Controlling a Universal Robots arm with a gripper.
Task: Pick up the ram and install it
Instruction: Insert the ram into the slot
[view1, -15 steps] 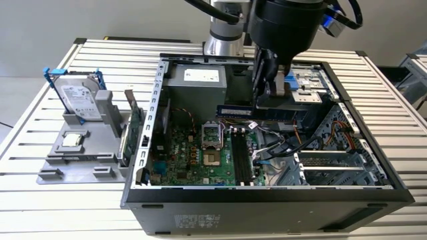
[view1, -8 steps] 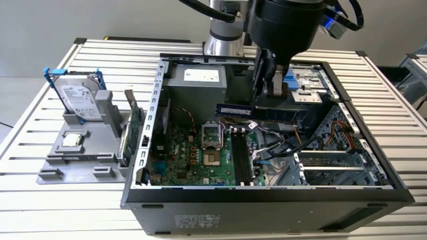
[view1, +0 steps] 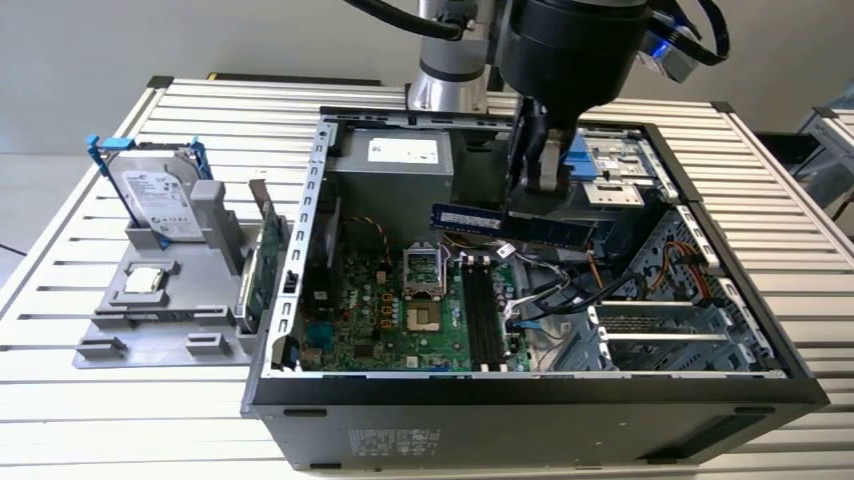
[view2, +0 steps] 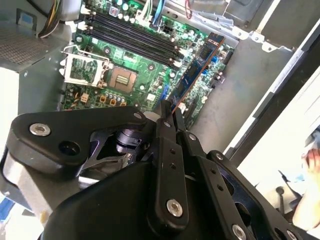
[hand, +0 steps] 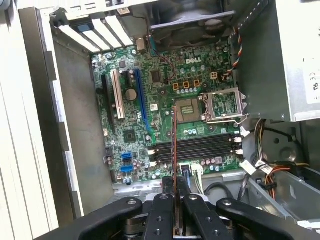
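Holding entry, listed gripper outward.

1. Gripper: jaws drawn narrow, clamped on the ram approx. mid-length. In the first wrist view the black fingers pinch the stick edge-on. In the second wrist view it runs away from the gripper as a long dark strip.
2. Ram posn: in the air inside the open case, roughly level, above the board and clear of it. It lies crosswise to the memory slots and is not seated.
3. Motherboard: green, flat on the case floor. The black memory slots sit parallel, side by side. CPU socket just beside them, w/ its metal frame flipped open.
4. PSU: grey box at the far end of the case, cable bundles trailing beside it.
5. Fixture: grey, on the exterior view's left of the case, well apart from the gripper. It carries a hard drive upright w/ blue rails. An expansion card stands on edge next to the case wall.
6. Table: white slatted top under everything.
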